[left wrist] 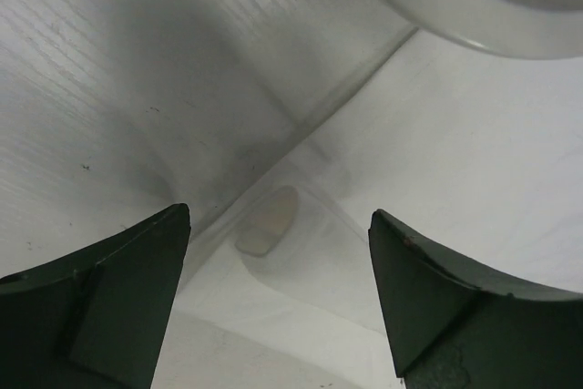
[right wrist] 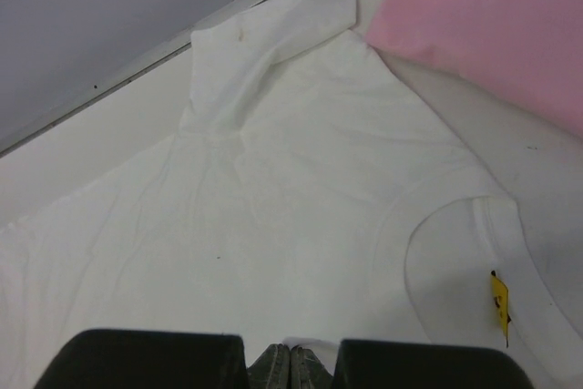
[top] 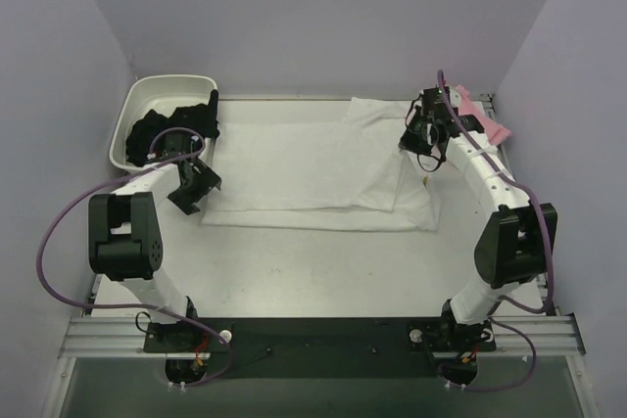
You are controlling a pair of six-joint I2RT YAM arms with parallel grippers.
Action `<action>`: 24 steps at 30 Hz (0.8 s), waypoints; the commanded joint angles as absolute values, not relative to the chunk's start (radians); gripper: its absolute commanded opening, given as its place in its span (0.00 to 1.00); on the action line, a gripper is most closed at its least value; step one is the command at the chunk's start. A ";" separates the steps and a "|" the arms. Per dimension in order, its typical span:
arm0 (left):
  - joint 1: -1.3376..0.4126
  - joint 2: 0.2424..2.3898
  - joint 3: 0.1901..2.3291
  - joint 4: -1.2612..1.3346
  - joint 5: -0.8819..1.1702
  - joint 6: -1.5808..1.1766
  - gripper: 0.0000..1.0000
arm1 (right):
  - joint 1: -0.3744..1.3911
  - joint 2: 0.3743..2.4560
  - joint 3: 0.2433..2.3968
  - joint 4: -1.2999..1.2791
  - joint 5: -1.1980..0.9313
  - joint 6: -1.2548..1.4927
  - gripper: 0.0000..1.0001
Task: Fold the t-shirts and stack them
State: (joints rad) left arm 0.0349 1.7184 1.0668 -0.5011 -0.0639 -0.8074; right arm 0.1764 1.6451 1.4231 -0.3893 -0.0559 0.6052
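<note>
**Top view, read near to far.**

- **Lower left:** your left gripper [top: 196, 186] hangs with its fingers [left wrist: 118, 298] apart and empty, just over the left edge of the white tee [top: 313, 168]. Its wrist view shows the cloth's border lying on the bare surface [top: 294, 271] between them.
- **Centre:** the white tee lies flat at its left and middle, plain side up with no print showing. Its right portion appears doubled over into a raised layer.
- **Upper right:** your right gripper [top: 419, 139] hovers over the collar end with its fingers nearly shut, holding up a pinch of the white tee. Its wrist view shows one short sleeve [right wrist: 273, 43] spread out, the neckline, and a yellow tag [right wrist: 499, 302].
- **Far right corner:** the pink tee [top: 485, 115] sits as a compact pad, apparently already folded, just beside the white one.
- **Far left:** a white tub [top: 122, 134] holds dark contents.

**Judged step:** folding the white tee, with the right gripper still holding the lifted cloth. After letting go, the next move calls for a pinch on a free edge that catches every layer. After that comes a carry across that does not drag the cloth beneath.
</note>
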 commanded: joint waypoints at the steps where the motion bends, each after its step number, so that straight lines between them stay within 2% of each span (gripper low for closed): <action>1: 0.008 1.671 1.103 -0.489 -0.136 -0.842 0.90 | 0.169 1.710 1.499 -0.368 -0.075 0.617 0.00; 12: -0.104 1.401 0.973 -0.462 -0.141 -0.858 0.91 | 0.170 1.928 1.649 -0.370 -0.121 0.617 0.00; 20: -0.167 1.316 0.970 -0.505 -0.183 -0.842 0.91 | 0.179 2.114 1.879 -0.397 -0.233 0.588 0.00; 21: -0.172 1.315 0.969 -0.508 -0.187 -0.838 0.91 | 0.179 2.126 1.897 -0.399 -0.241 0.580 0.07; 22: -0.173 1.313 0.968 -0.514 -0.190 -0.836 0.91 | 0.181 2.131 1.905 -0.400 -0.232 0.574 0.40; 24: -0.175 1.309 0.957 -0.515 -0.193 -0.830 0.91 | 0.179 2.111 1.888 -0.402 -0.177 0.549 0.71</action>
